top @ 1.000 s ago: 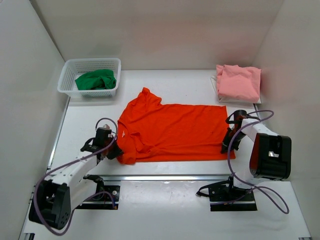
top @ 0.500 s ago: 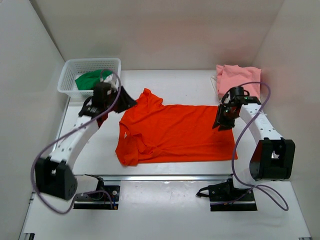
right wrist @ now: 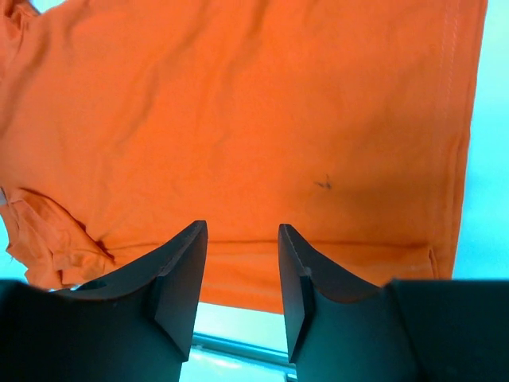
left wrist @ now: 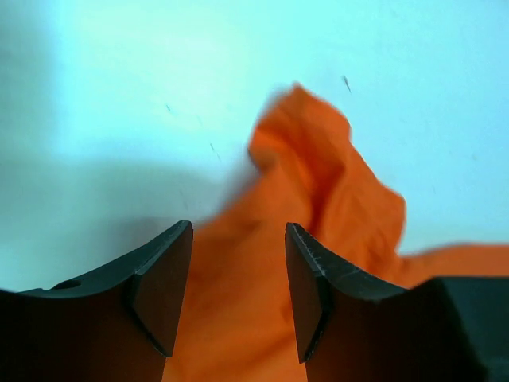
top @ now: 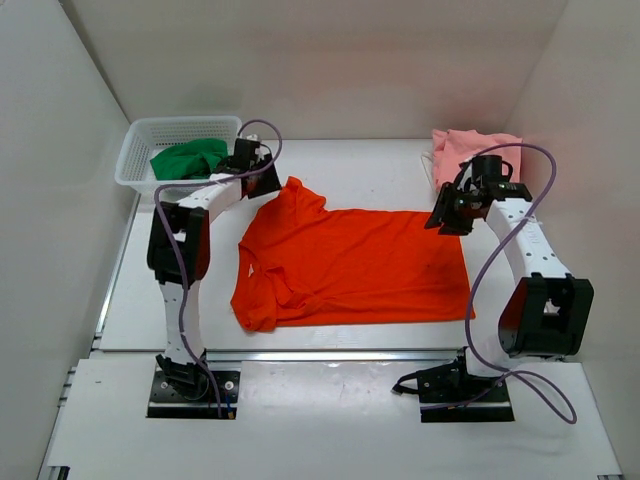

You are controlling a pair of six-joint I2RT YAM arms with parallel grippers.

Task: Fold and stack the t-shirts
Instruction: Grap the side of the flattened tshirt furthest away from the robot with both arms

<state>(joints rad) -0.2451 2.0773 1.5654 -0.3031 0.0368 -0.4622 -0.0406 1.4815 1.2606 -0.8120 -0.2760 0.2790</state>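
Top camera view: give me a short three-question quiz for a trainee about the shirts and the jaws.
1. True or false: the orange-red t-shirt lies on the table, and the jaws on both arms stand open with no cloth between them.
2. Where is the green t-shirt? A) in the white basket B) flat at the table's near edge C) clamped in the right arm's jaws
3. Fill in: the folded pink t-shirt sits at the table's far ____ corner.
Key: 1 true; 2 A; 3 right.
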